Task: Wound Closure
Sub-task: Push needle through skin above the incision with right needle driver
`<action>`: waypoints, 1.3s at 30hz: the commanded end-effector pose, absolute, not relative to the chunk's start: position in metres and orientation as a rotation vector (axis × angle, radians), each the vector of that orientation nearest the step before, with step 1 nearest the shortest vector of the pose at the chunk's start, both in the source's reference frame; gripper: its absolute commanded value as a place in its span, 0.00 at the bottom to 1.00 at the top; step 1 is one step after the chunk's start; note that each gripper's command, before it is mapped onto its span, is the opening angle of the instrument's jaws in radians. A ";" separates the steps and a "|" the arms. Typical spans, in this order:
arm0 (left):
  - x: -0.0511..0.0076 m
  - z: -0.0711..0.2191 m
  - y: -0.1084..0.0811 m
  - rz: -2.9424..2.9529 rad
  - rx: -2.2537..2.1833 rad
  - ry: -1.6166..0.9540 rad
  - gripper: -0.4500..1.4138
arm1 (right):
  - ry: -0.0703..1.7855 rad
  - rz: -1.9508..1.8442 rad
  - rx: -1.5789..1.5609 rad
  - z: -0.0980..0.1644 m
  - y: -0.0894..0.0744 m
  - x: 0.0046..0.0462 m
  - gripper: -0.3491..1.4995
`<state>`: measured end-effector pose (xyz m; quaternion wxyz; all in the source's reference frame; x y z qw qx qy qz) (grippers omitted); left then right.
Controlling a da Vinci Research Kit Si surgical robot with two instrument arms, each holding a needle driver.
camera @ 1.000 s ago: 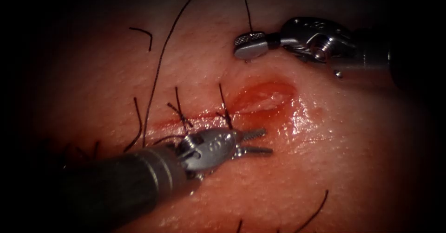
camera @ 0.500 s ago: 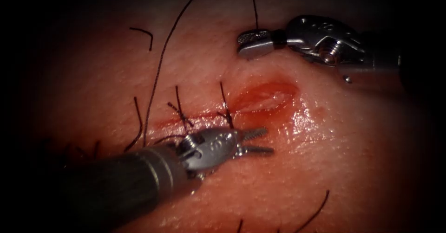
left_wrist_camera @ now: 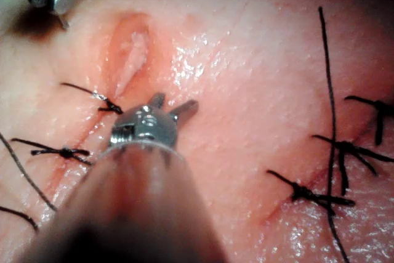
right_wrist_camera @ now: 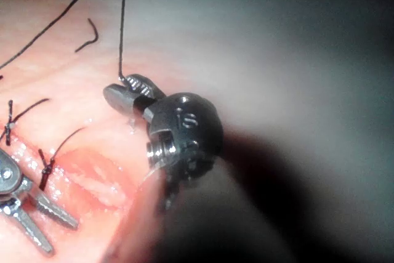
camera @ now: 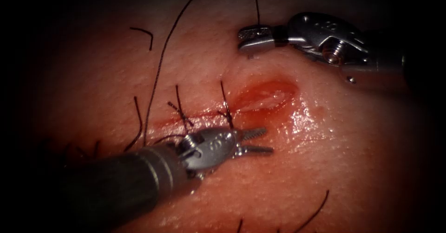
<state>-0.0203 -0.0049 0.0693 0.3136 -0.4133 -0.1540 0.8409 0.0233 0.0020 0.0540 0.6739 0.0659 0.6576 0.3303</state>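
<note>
The right tool (camera: pixel 253 34) has its fingers clamped on the needle (camera: pixel 256 3) above the cut (camera: pixel 260 98), while the left tool (camera: pixel 253 141) hovers with fingers apart, holding nothing, over the tissue (camera: pixel 348 168).

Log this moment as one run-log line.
left tool: jaws open, holds nothing, beside cut | right tool: shut on needle | needle: in right tool's jaws

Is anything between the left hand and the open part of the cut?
Nothing visible: only bare wet tissue lies between the open, empty left hand and the gaping cut. The right hand, shut on the needle, is on the cut's far side.
</note>
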 end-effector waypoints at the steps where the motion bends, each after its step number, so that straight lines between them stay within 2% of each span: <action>1: -0.0208 0.070 -0.005 2.218 -1.092 -0.406 0.31 | 1.486 0.735 0.137 0.054 0.003 0.0238 0.00; 14: -0.0208 0.070 -0.005 2.217 -1.092 -0.405 0.31 | 1.443 0.754 0.180 0.054 0.003 0.0236 0.00; 24: -0.0208 0.070 -0.005 2.217 -1.092 -0.405 0.32 | 1.155 1.097 0.539 0.055 0.005 0.0252 0.00; 28: -0.0208 0.070 -0.005 2.217 -1.092 -0.405 0.32 | 0.938 1.187 0.720 0.056 0.004 0.0264 0.00; 39: -0.0208 0.070 -0.005 2.217 -1.092 -0.406 0.32 | 0.741 1.248 1.141 0.057 0.001 0.0283 0.00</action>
